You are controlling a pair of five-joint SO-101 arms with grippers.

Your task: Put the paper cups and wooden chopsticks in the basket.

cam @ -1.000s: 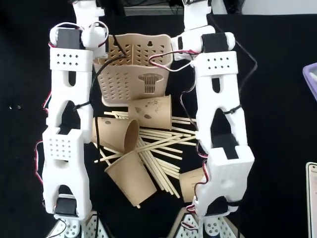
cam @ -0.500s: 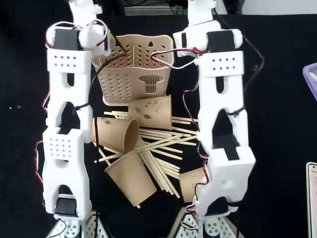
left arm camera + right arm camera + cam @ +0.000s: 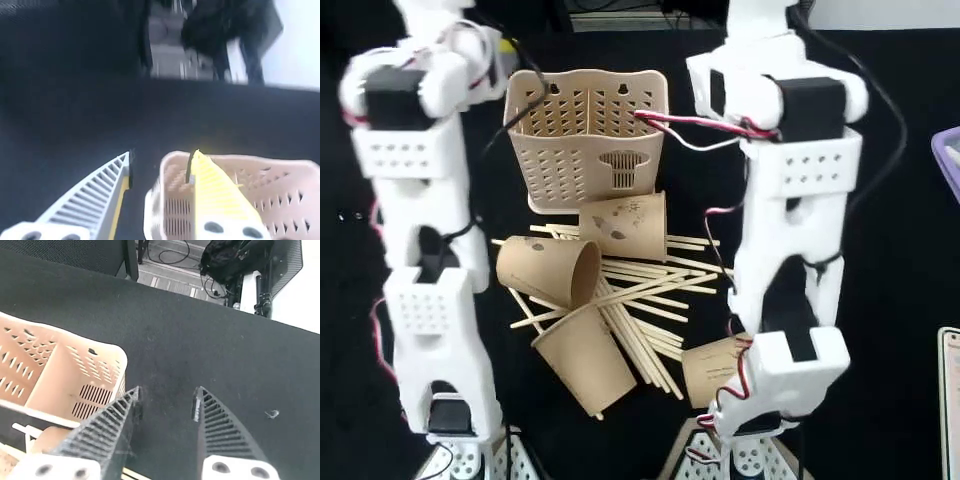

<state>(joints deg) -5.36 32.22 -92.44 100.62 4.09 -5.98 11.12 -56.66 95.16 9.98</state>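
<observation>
The beige slotted basket (image 3: 585,140) stands at the back middle of the black table. In front of it lie several paper cups on their sides: one (image 3: 625,227) against the basket, one (image 3: 548,270) to the left, one (image 3: 585,358) nearer, one (image 3: 715,368) by the right arm's base. Wooden chopsticks (image 3: 645,290) are scattered under and between them. My left gripper (image 3: 161,156) hovers open over the basket's (image 3: 280,195) left rim. My right gripper (image 3: 167,390) is open above bare cloth just right of the basket (image 3: 60,370), holding nothing.
A purple container (image 3: 948,160) sits at the table's right edge and a white object (image 3: 950,400) lies at the front right. Both white arms flank the pile. Beyond the table's far edge are chair legs and floor (image 3: 175,275).
Both arms have lifted and swung outward, the left one to the left and the right one to the right. The cups, chopsticks and basket have not moved.
</observation>
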